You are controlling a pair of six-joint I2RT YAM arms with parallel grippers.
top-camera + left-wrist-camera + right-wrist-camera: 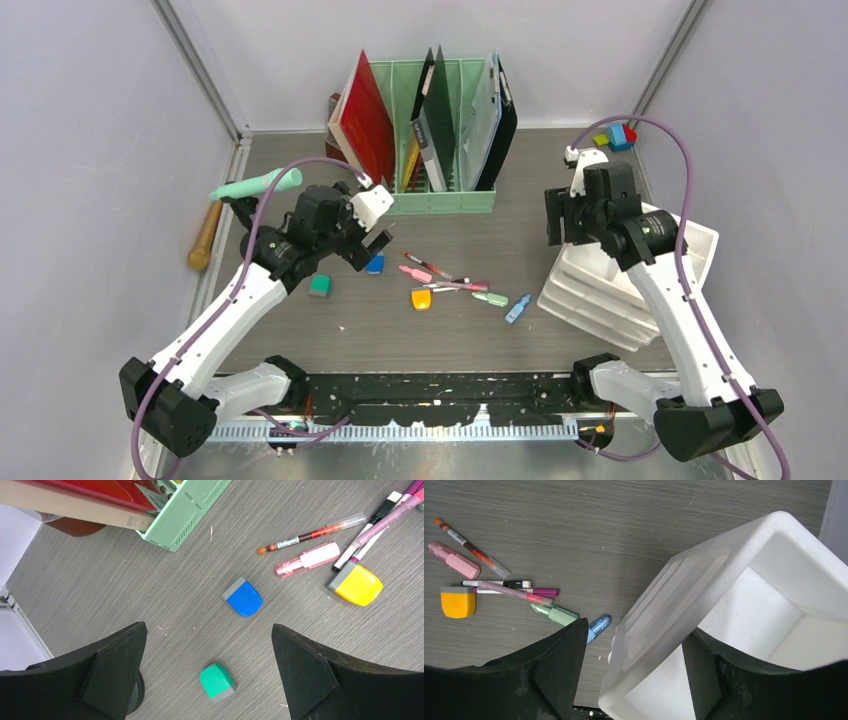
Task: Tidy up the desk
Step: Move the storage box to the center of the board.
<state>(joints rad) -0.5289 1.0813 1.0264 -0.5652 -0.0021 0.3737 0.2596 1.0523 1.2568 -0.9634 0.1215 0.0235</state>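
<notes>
The desk [450,340] is a grey-brown wood-grain tabletop. My left gripper [365,248] is open and empty, hovering well above the desk. In the left wrist view [209,627] a green eraser [217,681] lies between its fingers and a blue eraser [243,598] lies just beyond. My right gripper [570,232] is open above the left end of the white drawer unit [610,285]. In the right wrist view [635,627] its fingers straddle the front wall of the top drawer [674,595] without closing on it.
Loose pens [450,280], a yellow eraser [421,299], a green highlighter [490,298] and a blue one [518,308] lie mid-desk. A mint file rack [440,150] with folders stands at the back. A mallet [205,235] lies left. Coloured blocks [615,135] sit back right.
</notes>
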